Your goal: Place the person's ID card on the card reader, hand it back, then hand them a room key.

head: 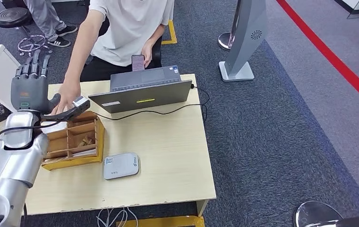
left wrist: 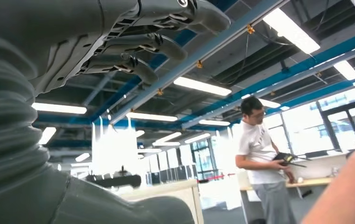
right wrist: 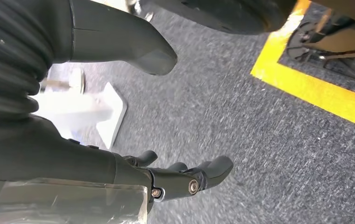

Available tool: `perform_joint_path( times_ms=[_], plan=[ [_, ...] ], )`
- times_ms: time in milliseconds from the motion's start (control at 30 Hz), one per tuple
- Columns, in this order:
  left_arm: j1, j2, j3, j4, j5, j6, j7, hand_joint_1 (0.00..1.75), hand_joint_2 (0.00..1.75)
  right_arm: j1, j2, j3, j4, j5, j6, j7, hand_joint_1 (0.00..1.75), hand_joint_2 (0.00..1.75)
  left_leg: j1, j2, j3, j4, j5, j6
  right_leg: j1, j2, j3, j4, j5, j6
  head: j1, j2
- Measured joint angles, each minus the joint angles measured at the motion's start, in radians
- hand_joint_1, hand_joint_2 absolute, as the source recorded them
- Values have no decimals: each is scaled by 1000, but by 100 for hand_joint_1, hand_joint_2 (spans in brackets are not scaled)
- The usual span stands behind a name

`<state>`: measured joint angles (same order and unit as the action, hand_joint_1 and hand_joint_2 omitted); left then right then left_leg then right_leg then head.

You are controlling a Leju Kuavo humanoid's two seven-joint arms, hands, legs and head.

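My left hand [head: 29, 85] is raised over the table's far left, fingers upright and thumb stretched out sideways. The pale end of the wrist camera's mount sits near that thumb, and the person's hand [head: 65, 98] reaches in beside it. No finger of mine closes on a card. In the left wrist view the left hand [left wrist: 133, 46] holds nothing, and the person's arm [left wrist: 348, 191] shows at the corner. The grey card reader [head: 121, 165] lies flat near the table's front. My right hand [right wrist: 166, 177] hangs over the carpet, fingers loose and holding nothing.
A wooden compartment box [head: 99, 137] with small items stands just below the wrist camera's mount. A grey laptop [head: 144, 90] with a cable sits at the table's far edge. The seated person holds a phone [head: 138, 62]. A grey stand [head: 243, 42] is on the floor to the right.
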<state>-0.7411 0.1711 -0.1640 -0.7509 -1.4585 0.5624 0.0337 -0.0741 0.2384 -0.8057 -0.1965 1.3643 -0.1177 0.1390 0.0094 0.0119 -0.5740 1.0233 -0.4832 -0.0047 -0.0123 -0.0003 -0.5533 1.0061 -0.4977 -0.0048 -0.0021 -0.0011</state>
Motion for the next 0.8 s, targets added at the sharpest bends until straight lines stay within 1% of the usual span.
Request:
perform_joint_path(
  times_ms=[67, 133, 200, 300, 367, 433, 467, 533, 600, 667, 733, 800],
  plan=[
    [119, 25, 36, -139, 44, -14, -37, 0, 175, 3, 0, -11, 0, -10, -6, -5, 0, 175, 0, 5, 1, 0, -2, -1, 0, 5, -1, 0, 0, -1, -1, 0],
    [213, 44, 74, -246, 64, -25, -58, 0, 175, 9, 0, -19, 0, -11, -8, -5, 0, 175, 1, 6, 0, 0, -3, -1, 1, 5, -3, 0, -1, -2, -1, 0],
    [268, 56, 105, -317, 67, -35, -70, 0, 175, 11, 0, -24, 0, -11, -8, -5, 0, 175, 1, 3, -1, 0, -3, -1, 1, 3, -3, 0, -2, -2, -1, 0],
    [323, 75, 138, -392, 82, -38, -76, 0, 175, 9, 0, -31, 0, -18, -10, -3, 0, 175, 1, 2, -2, -1, -3, -2, 1, 2, -2, 1, -2, -2, 0, 0],
    [396, 109, 180, -453, 143, -29, -83, 0, 175, 10, 0, -39, 0, -26, -11, 2, 0, 175, 1, 8, 0, -2, -4, -3, 2, 7, -1, 1, -2, -3, 1, 0],
    [497, 156, 262, -514, 264, -19, -118, 0, 175, 14, 0, -46, 0, -28, -13, 5, 0, 175, 1, 15, 4, -3, -7, -6, 2, 14, -1, 2, -3, -4, 0, 0],
    [549, 179, 321, -535, 336, -17, -154, 0, 175, 18, 0, -49, 0, -29, -14, 5, 0, 175, 2, 17, 4, -3, -7, -6, 2, 17, -1, 2, -4, -5, -1, 0],
    [637, 223, 470, -554, 466, -33, -265, 0, 175, 23, -1, -56, 0, -32, -17, 5, 0, 175, 3, 18, 4, -3, -8, -7, 3, 17, -3, 3, -6, -7, -2, 0],
    [698, 257, 653, -547, 548, -86, -400, 0, 175, 25, -1, -62, 0, -33, -22, 4, 0, 175, 5, 17, 3, -3, -9, -8, 5, 16, -4, 3, -7, -10, -1, 0],
    [730, 286, 852, -514, 583, -160, -510, 0, 175, 25, -2, -67, 0, -28, -25, 3, 0, 175, 6, 16, 2, -3, -10, -10, 7, 15, -4, 3, -8, -11, -1, 0],
    [738, 311, 1051, -450, 589, -227, -567, 0, 175, 25, -4, -71, 0, -24, -28, 1, 0, 175, 8, 15, 3, -3, -10, -11, 8, 14, -4, 3, -9, -12, -2, 0],
    [736, 335, 1232, -368, 597, -267, -559, 0, 175, 26, -6, -75, 0, -23, -29, 0, 0, 175, 8, 14, 3, -3, -11, -12, 8, 13, -3, 3, -10, -13, -2, 0]
  ],
)
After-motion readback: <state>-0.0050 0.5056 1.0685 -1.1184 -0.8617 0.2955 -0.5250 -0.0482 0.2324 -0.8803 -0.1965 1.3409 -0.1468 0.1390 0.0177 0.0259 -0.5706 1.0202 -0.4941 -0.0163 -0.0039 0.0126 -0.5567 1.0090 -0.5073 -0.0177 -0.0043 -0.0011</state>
